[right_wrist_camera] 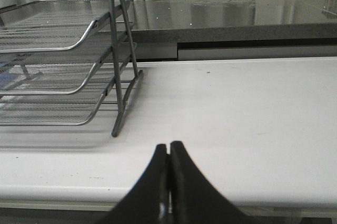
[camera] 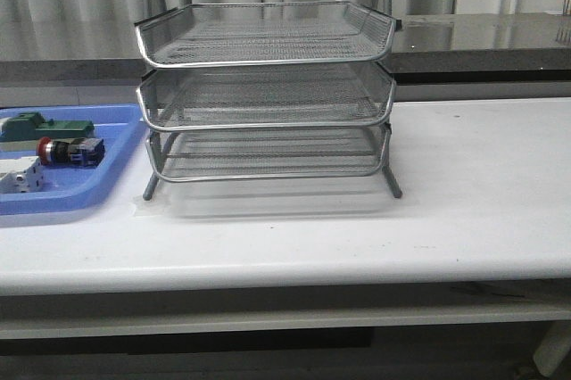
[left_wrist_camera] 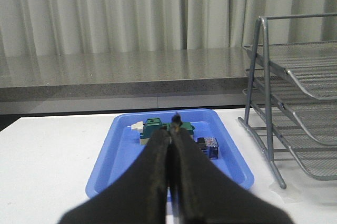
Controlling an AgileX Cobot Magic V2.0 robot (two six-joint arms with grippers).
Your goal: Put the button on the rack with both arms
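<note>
1. The left pincer (left_wrist_camera: 172, 129) is hovering with its fingers pressed together, pointing at the blue tray (left_wrist_camera: 113, 153).
2. The right pincer (right_wrist_camera: 169, 153) is closed too, hanging above the tabletop (right_wrist_camera: 247, 108) beside the rack (camera: 266, 95).
3. The button (camera: 70, 151) is lying in the blue tray, left of the rack.

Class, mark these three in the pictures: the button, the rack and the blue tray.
button (camera: 70, 151), front view, on its black middle.
rack (camera: 268, 59), front view, on the top tier's front rim.
blue tray (left_wrist_camera: 105, 166), left wrist view, on its bare floor.
</note>
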